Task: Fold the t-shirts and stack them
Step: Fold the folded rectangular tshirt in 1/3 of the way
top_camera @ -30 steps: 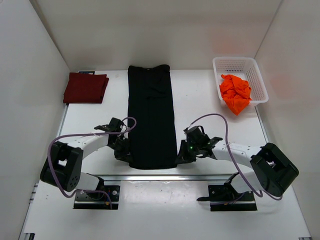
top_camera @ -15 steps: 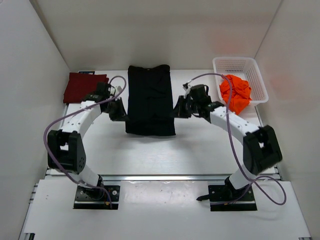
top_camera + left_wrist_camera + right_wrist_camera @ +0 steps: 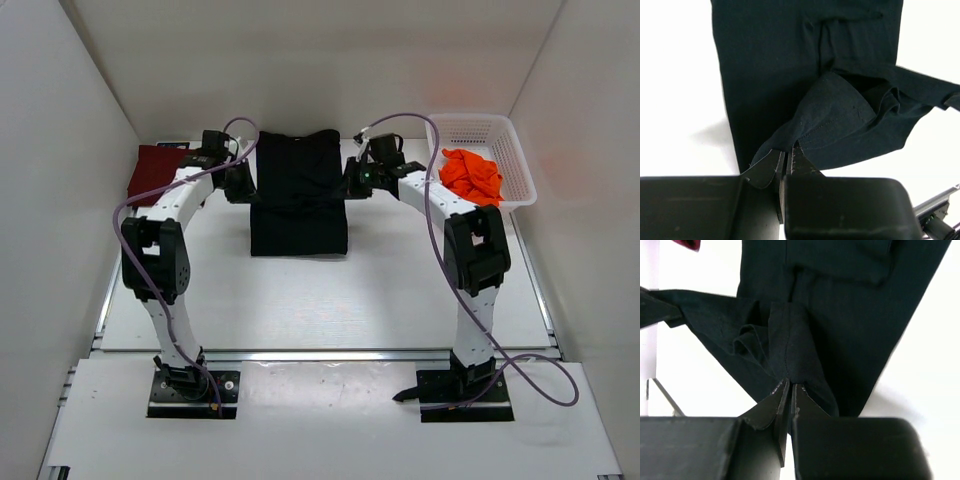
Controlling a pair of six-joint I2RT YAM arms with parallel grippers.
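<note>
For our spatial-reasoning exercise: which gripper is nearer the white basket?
Right. The right gripper holds the black shirt by its edge, just left of the basket; the left gripper holds the opposite edge, beside the maroon shirt.

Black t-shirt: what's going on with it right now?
Both arms are mid-fold on the black t-shirt. The left arm's fingers and the right arm's fingers are each shut on a hem corner, held over the shirt's far half. A maroon t-shirt lies folded at far left; the orange t-shirt sits crumpled in the white basket.
</note>
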